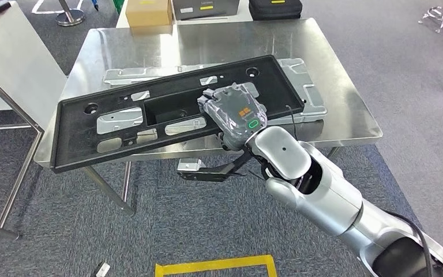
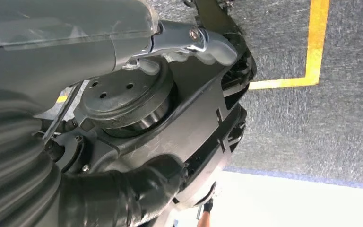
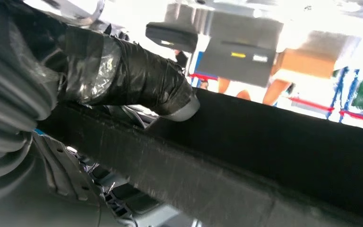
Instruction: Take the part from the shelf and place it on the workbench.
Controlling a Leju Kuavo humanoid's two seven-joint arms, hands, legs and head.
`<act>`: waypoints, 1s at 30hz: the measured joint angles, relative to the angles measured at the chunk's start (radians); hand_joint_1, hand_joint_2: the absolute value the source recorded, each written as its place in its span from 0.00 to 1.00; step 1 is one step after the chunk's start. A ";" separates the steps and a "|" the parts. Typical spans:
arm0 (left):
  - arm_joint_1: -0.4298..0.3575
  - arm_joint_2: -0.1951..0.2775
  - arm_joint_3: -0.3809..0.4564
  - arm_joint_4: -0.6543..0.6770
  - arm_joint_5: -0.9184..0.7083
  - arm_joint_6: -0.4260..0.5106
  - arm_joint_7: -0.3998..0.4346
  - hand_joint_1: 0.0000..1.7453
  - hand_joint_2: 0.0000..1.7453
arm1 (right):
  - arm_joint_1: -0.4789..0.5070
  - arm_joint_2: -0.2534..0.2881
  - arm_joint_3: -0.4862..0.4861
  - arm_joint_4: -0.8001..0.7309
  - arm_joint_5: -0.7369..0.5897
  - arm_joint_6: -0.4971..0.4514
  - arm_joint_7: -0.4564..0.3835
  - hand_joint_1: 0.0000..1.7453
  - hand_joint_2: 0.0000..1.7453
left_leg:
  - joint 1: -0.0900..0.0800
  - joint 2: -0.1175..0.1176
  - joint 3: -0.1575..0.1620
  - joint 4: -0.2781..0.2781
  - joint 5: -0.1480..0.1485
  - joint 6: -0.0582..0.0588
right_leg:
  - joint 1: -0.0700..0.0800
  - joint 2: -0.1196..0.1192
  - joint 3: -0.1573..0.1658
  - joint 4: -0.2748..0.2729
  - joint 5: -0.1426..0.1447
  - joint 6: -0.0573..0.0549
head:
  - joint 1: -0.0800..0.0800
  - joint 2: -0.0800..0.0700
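A long black plastic part [image 1: 115, 133] with cut-outs stretches slantwise over the steel workbench [image 1: 207, 40]. Its near left end juts past the bench's front edge. My right hand [image 1: 233, 112] grips the part's near long edge right of its middle, under a clear wrist cover. In the right wrist view, a tape-wrapped thumb [image 3: 137, 85] presses on the part's black rim [image 3: 264, 156]. Whether the part touches the bench I cannot tell. My left hand's ribbed cover [image 2: 9, 156] shows in the left wrist view above the carpet; its fingers are not clear.
A flat grey metal panel [image 1: 308, 92] lies on the bench under the black part. A cardboard box [image 1: 149, 12] and two black cases [image 1: 205, 8] stand behind the bench. Another table [image 1: 11, 63] stands at left. Yellow floor tape [image 1: 216, 266] lies near me.
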 joint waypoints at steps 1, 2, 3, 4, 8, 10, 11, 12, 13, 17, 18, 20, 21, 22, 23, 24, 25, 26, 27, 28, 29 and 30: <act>0.000 0.000 0.000 0.000 0.000 0.000 0.000 0.00 1.00 | 0.001 0.000 0.000 0.001 0.000 0.000 0.000 1.00 1.00 | 0.000 -0.001 0.001 -0.002 0.001 0.003 | 0.000 0.000 0.002 0.003 0.003 0.002 | 0.000 0.000; 0.000 0.000 0.000 0.000 0.000 0.000 0.000 0.00 1.00 | 0.001 0.000 0.000 0.001 0.000 0.000 0.000 1.00 1.00 | 0.000 -0.001 0.001 -0.002 0.001 0.003 | 0.000 0.000 0.002 0.003 0.003 0.002 | 0.000 0.000; 0.000 0.000 0.000 0.000 0.000 0.000 0.000 0.00 1.00 | 0.001 0.000 0.000 0.002 0.000 0.000 0.000 1.00 1.00 | 0.000 -0.001 0.001 -0.002 0.001 0.003 | 0.001 0.000 0.002 0.002 0.003 0.003 | 0.000 0.000; 0.000 0.000 0.000 0.000 0.000 0.000 0.000 0.00 1.00 | 0.001 0.000 0.000 0.002 0.000 0.000 0.000 1.00 1.00 | 0.001 0.000 0.001 -0.002 0.001 0.003 | 0.001 0.000 0.002 0.002 0.003 0.003 | 0.000 0.000; 0.001 -0.001 0.000 0.000 0.002 -0.001 -0.001 0.00 1.00 | 0.001 0.000 0.000 0.006 0.000 -0.001 0.002 1.00 1.00 | 0.001 -0.002 0.016 -0.007 0.001 0.013 | 0.000 -0.001 0.009 0.004 0.000 0.008 | 0.001 0.000; -0.001 -0.004 -0.001 0.001 0.011 -0.003 -0.003 0.00 1.00 | 0.003 0.000 0.000 0.030 0.005 -0.006 0.006 1.00 1.00 | -0.004 -0.006 0.041 -0.014 -0.010 0.030 | 0.001 -0.001 -0.079 0.145 -0.055 0.009 | 0.001 0.000; -0.001 -0.006 -0.001 0.001 0.015 -0.004 -0.004 0.00 1.00 | 0.004 0.000 -0.001 0.044 0.007 -0.008 0.008 1.00 1.00 | -0.008 -0.008 0.054 -0.017 -0.019 0.037 | 0.003 0.000 -0.126 0.206 -0.070 0.007 | 0.001 0.000; -0.002 -0.007 -0.002 0.001 0.020 -0.005 -0.004 0.00 1.00 | 0.006 -0.001 -0.001 0.059 0.010 -0.010 0.009 1.00 1.00 | -0.012 -0.011 0.066 -0.017 -0.029 0.042 | 0.006 0.000 -0.166 0.243 -0.068 0.001 | 0.001 0.000; -0.001 -0.007 -0.002 0.001 0.020 -0.005 -0.004 0.00 1.00 | 0.008 -0.001 -0.002 0.067 0.011 -0.010 0.009 1.00 1.00 | -0.015 -0.012 0.076 -0.017 -0.036 0.042 | 0.010 0.000 -0.157 0.193 -0.026 -0.007 | 0.001 0.000; -0.003 -0.013 -0.003 0.001 0.021 -0.006 -0.005 0.00 1.00 | 0.004 -0.001 -0.007 0.079 0.012 -0.014 0.009 1.00 1.00 | -0.020 -0.014 0.093 -0.013 -0.052 0.030 | 0.027 0.000 -0.089 -0.002 0.058 -0.034 | 0.001 0.000; -0.003 -0.013 -0.003 0.002 0.021 -0.006 -0.005 0.00 1.00 | 0.004 -0.001 -0.007 0.081 0.012 -0.014 0.009 1.00 1.00 | -0.020 -0.014 0.095 -0.010 -0.052 0.025 | 0.029 0.000 -0.086 -0.006 0.056 -0.038 | 0.001 0.000; -0.002 -0.013 -0.004 0.002 0.021 -0.006 -0.005 0.00 1.00 | 0.003 -0.001 -0.009 0.084 0.012 -0.015 0.009 1.00 1.00 | -0.020 -0.013 0.093 0.010 -0.054 0.015 | 0.023 0.000 -0.068 -0.015 0.066 -0.049 | 0.001 0.000; -0.002 -0.014 -0.004 0.002 0.021 -0.007 -0.005 0.00 1.00 | 0.002 0.000 -0.010 0.086 0.013 -0.015 0.009 1.00 1.00 | -0.019 -0.013 0.083 0.035 -0.060 0.011 | 0.020 0.000 -0.058 -0.018 0.066 -0.054 | 0.001 0.000; -0.003 -0.014 -0.004 0.003 0.021 -0.007 -0.005 0.00 1.00 | 0.000 0.000 -0.010 0.086 0.013 -0.016 0.009 1.00 1.00 | -0.017 -0.012 0.060 0.078 -0.075 0.006 | 0.017 0.000 -0.048 -0.021 0.064 -0.057 | 0.000 0.000; -0.004 -0.015 -0.004 0.003 0.022 -0.007 -0.005 0.00 1.00 | -0.001 0.001 -0.011 0.087 0.013 -0.017 0.009 1.00 1.00 | -0.012 -0.011 0.026 0.138 -0.096 0.000 | 0.016 -0.001 -0.042 -0.022 0.059 -0.059 | -0.001 0.000; -0.004 -0.015 -0.004 0.003 0.022 -0.007 -0.005 0.00 1.00 | -0.001 0.001 -0.011 0.088 0.013 -0.017 0.009 1.00 1.00 | -0.008 -0.011 -0.015 0.201 -0.121 -0.008 | 0.015 0.000 -0.038 -0.022 0.054 -0.060 | -0.001 0.000; -0.004 -0.015 -0.005 0.003 0.022 -0.007 -0.005 0.00 1.00 | 0.000 0.001 -0.011 0.089 0.013 -0.018 0.009 1.00 1.00 | -0.003 -0.011 -0.053 0.250 -0.142 -0.016 | 0.015 0.000 -0.032 -0.022 0.047 -0.058 | -0.001 0.000; -0.003 -0.014 -0.005 0.003 0.023 -0.007 -0.005 0.00 1.00 | 0.002 0.001 -0.010 0.091 0.013 -0.018 0.009 1.00 1.00 | 0.002 -0.010 -0.078 0.272 -0.151 -0.022 | 0.014 0.001 -0.025 -0.022 0.039 -0.056 | -0.001 0.000; -0.002 -0.015 -0.005 0.003 0.024 -0.007 -0.005 0.00 1.00 | 0.004 0.001 -0.010 0.094 0.014 -0.018 0.009 1.00 1.00 | 0.006 -0.010 -0.085 0.256 -0.139 -0.027 | 0.012 0.001 -0.015 -0.022 0.031 -0.053 | -0.001 0.000; -0.001 -0.015 -0.005 0.003 0.025 -0.007 -0.005 0.00 1.00 | 0.005 0.001 -0.010 0.096 0.014 -0.018 0.009 1.00 1.00 | 0.009 -0.009 -0.075 0.206 -0.106 -0.030 | 0.010 0.002 -0.004 -0.021 0.022 -0.050 | -0.001 0.000; 0.000 -0.014 -0.005 0.003 0.026 -0.007 -0.005 0.00 1.00 | 0.005 0.001 -0.010 0.097 0.014 -0.018 0.009 1.00 1.00 | 0.012 -0.008 -0.054 0.134 -0.054 -0.032 | 0.008 0.001 0.008 -0.022 0.011 -0.045 | -0.001 0.000; 0.000 -0.014 -0.005 0.003 0.027 -0.006 -0.005 0.00 1.00 | 0.005 0.001 -0.011 0.100 0.015 -0.019 0.009 1.00 1.00 | 0.011 -0.006 -0.035 0.069 -0.014 -0.032 | 0.007 0.001 0.019 -0.021 0.001 -0.039 | 0.000 0.000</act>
